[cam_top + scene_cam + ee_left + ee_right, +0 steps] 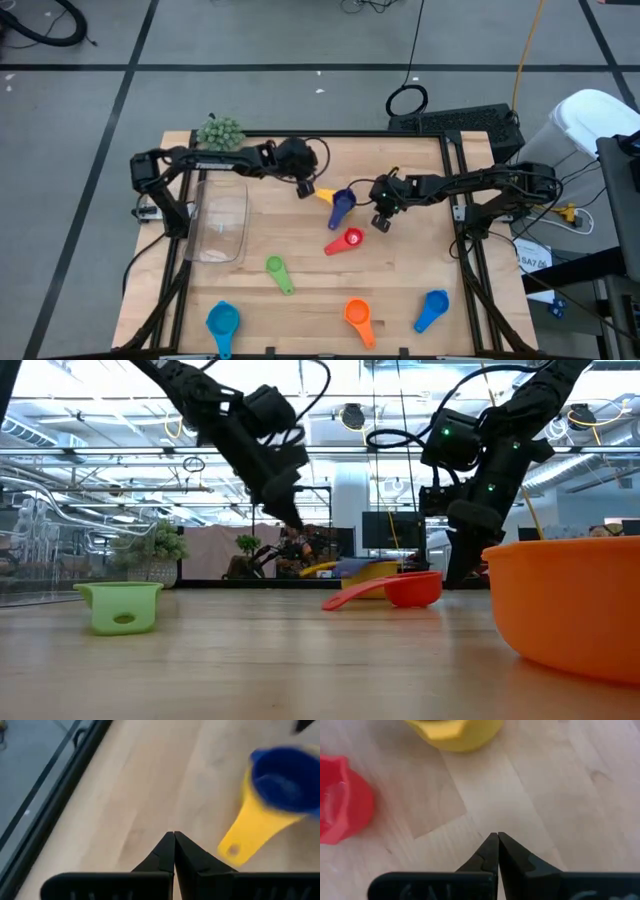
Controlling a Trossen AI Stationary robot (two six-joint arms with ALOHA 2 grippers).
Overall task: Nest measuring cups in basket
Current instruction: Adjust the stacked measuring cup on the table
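Note:
The dark blue cup (342, 205) sits nested in the yellow cup (250, 827), whose handle (232, 849) points toward my left gripper (304, 189). That gripper is shut (174, 835), just beside the handle end, over bare wood. My right gripper (383, 222) is shut too (497, 836), and is on the table to the right of the yellow cup (454, 731) and the red cup (342, 802). The red cup (348, 241) lies with its opening up. Green (278, 272), light blue (222, 322), orange (358, 318) and blue (432, 308) cups lie toward the near edge. The clear basket (222, 222) stands at the left, with no cup in it.
A fuzzy green ball (220, 131) rests at the far left corner. Black frame rails (462, 215) border the table's sides. In the low view the orange cup (570, 605) is close to the camera and the green cup (120, 605) is to its left. Bare wood lies between the basket and the cups.

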